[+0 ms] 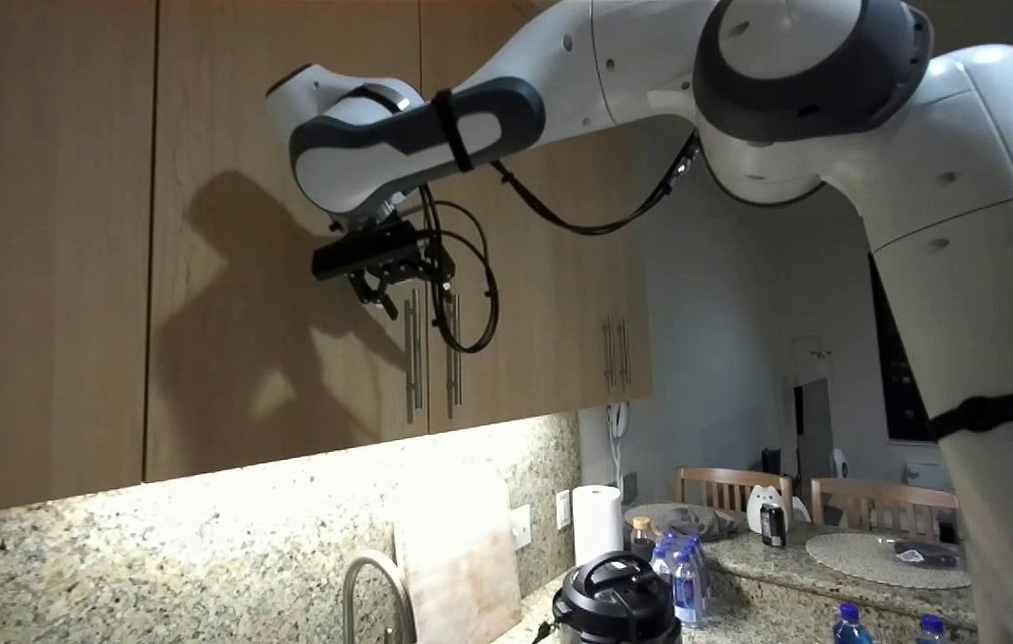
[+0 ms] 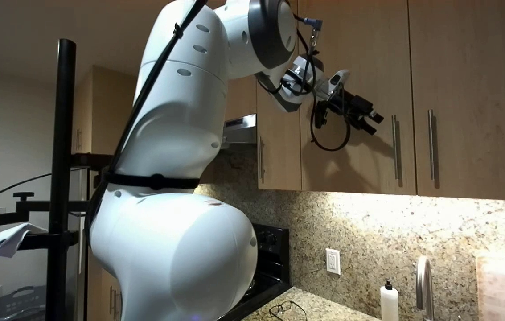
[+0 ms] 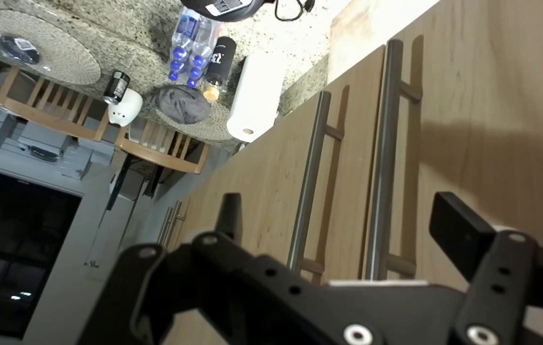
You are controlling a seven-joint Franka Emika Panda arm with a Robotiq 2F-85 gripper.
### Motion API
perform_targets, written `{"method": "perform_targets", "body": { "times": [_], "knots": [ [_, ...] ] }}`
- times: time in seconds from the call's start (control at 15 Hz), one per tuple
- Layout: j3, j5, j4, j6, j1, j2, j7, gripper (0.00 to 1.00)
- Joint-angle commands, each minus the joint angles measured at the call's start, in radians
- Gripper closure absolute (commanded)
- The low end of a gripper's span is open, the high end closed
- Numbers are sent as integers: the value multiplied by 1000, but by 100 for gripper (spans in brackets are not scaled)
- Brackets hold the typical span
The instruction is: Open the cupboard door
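Observation:
The cupboard door (image 1: 229, 116) is a tall light-brown panel, flush with its neighbour in both exterior views. Its slim silver bar handle (image 2: 396, 147) stands vertical near the right edge. My gripper (image 2: 373, 123) hangs in front of this door, a little to the left of the handle's upper part, apart from it. In the wrist view the gripper (image 3: 338, 206) is open, fingers wide apart, holding nothing. Between the fingers in that picture lie the door's handle (image 3: 386, 158) and the adjacent door's handle (image 3: 310, 177), both beyond the fingertips. Their far ends are clear of the gripper body.
The matching neighbour door (image 2: 479, 89) adjoins on the right. A cable loop (image 2: 333, 150) hangs beside the gripper. Below the cabinets are a faucet (image 1: 376, 563), a cutting board (image 1: 461, 555), a black-lidded pot (image 1: 618, 599) and a paper towel roll (image 1: 597, 523).

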Motion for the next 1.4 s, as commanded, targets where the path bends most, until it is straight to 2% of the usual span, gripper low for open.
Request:
{"method": "perform_targets", "body": {
  "times": [0.0, 0.33, 0.53, 1.33],
  "knots": [
    [-47, -28, 22, -35, 30, 44, -22, 0],
    [-87, -46, 17, 0, 42, 76, 7, 0],
    [-99, -95, 17, 12, 52, 84, 31, 0],
    [-110, -158, 10, 48, 61, 99, 95, 0]
  ]
}}
